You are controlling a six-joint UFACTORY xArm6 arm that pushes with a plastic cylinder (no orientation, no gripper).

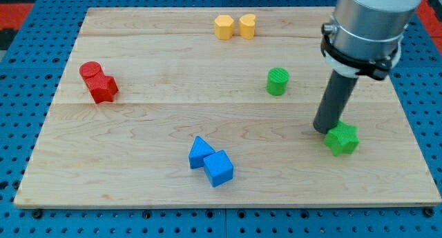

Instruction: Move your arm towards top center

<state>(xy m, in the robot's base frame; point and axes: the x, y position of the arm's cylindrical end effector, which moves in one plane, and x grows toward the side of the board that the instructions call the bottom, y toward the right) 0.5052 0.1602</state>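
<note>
My tip (323, 130) sits just left of the star block (342, 139) (view's lower right).

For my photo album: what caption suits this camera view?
My tip rests beside a green star block on a wooden board, far from two yellow blocks at the top centre.

A robotics lab: wooden board (138, 121) on blue pegboard bench (21, 72).

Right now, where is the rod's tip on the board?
My tip sits at the view's right, touching or nearly touching the left edge of the green star block, below and right of the green cylinder.
</note>
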